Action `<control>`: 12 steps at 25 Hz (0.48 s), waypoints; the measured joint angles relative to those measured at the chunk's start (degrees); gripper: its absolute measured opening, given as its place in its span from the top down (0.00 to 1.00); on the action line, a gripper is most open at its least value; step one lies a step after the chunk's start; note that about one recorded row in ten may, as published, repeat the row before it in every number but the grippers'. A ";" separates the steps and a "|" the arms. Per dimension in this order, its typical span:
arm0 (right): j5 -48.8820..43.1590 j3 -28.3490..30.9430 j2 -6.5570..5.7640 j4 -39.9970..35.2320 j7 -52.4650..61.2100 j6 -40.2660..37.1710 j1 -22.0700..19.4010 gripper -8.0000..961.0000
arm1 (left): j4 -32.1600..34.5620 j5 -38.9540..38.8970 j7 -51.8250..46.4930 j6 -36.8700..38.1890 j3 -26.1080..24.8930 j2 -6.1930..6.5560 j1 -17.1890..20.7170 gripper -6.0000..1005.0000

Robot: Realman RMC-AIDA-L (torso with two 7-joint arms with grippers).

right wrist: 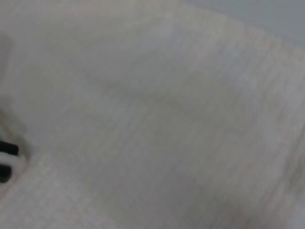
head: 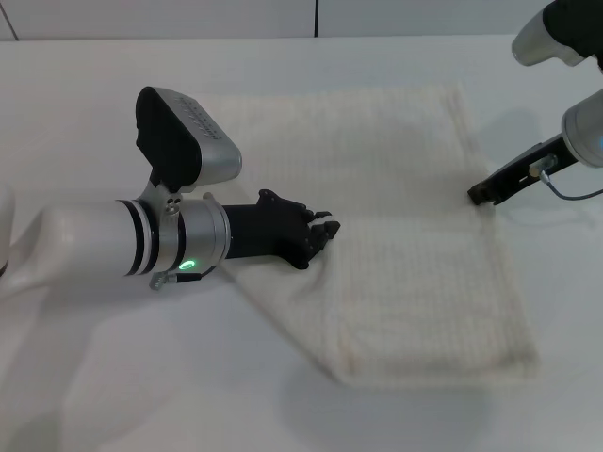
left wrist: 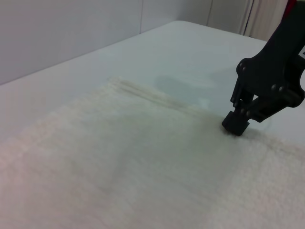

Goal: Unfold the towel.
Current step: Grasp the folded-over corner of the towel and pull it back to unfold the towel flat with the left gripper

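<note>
Towel (head: 377,226) lying partly folded on the bench (head: 85,104): left pincer (head: 320,234) closing on its near fold (right pincer (head: 482,195), closure indiscernible, pins the far edge), best drawn outward low and steadily.

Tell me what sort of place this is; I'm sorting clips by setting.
Probably a lab or test bench: a bare white table, a plain wall behind, and only a cream towel laid out between two robot arms.

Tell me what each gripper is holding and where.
The left gripper is still closing on the towel at a raised fold near its middle; the right gripper sits at its right edge, hold unclear.
</note>
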 joint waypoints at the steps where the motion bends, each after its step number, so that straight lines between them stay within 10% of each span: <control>1: 0.00 0.00 0.00 0.01 0.00 -0.02 -0.02 0.99 | 0.05 -0.04 0.00 0.12 0.03 0.00 0.07 0.73; 5: -0.07 0.04 0.05 0.03 0.00 -0.06 -0.14 0.99 | 0.66 -0.07 0.00 0.54 0.06 0.00 0.72 0.94; 12: -0.13 -0.05 0.09 0.03 0.00 0.03 -0.25 0.99 | 5.50 -1.59 5.52 5.08 -0.60 0.35 5.42 0.94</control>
